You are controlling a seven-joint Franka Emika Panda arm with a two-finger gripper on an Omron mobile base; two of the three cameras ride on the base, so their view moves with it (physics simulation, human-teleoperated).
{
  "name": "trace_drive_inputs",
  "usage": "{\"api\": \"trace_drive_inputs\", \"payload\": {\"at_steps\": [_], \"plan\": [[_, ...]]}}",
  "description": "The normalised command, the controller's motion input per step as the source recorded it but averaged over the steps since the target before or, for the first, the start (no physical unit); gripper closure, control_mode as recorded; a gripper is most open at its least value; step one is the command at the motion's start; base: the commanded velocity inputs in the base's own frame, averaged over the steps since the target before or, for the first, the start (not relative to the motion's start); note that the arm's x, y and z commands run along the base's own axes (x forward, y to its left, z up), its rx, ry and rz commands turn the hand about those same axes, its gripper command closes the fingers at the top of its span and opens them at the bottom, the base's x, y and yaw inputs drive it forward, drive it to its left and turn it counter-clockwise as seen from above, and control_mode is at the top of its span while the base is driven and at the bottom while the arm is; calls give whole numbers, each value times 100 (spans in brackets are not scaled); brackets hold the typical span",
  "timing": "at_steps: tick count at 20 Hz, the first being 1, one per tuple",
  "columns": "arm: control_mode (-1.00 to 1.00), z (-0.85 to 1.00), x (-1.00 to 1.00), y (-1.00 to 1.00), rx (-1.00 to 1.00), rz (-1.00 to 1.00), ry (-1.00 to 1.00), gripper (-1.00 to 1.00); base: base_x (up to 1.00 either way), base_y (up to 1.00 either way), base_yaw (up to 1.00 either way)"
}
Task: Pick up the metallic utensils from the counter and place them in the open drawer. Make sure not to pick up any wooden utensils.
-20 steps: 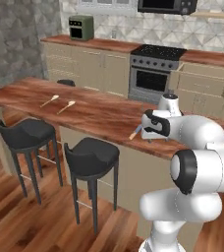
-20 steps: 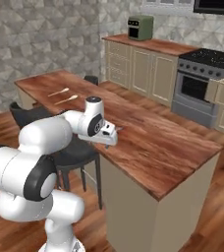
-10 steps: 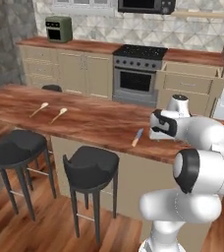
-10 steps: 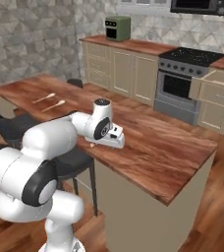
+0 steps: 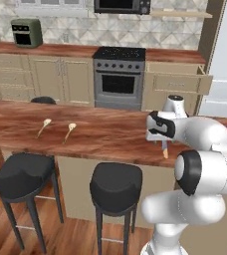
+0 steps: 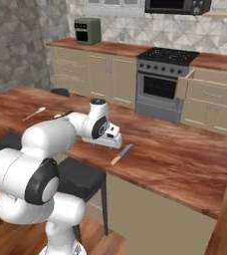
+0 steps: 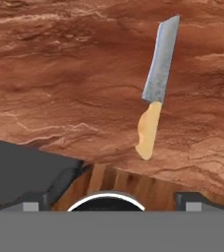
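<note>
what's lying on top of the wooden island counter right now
On the counter: a knife near the front edge and two wooden spoons further along. The arm covers part of the surface.

Left base view: from behind the arm's left, facing forward and down across the long reddish-brown wood-grain counter toward the steel stove; right base view: same scene from behind-right, counter running diagonally; hand view: close, looking down at the counter edge; all three share the grey-bladed, orange-handled knife.
</note>
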Motion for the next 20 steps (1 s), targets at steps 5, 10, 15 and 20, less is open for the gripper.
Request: {"api": "trace_drive_inputs", "payload": {"at_steps": [5, 10, 15, 20], "plan": [[100, 0, 0, 0, 0, 0, 0, -100, 2, -42, -29], [100, 0, 0, 0, 0, 0, 0, -100, 37, -37, -18], [-100, -1, 18, 10, 0, -6, 2, -100, 28, 15, -10], [-100, -22, -8, 30, -3, -5, 14, -100, 0, 0, 0]]}}
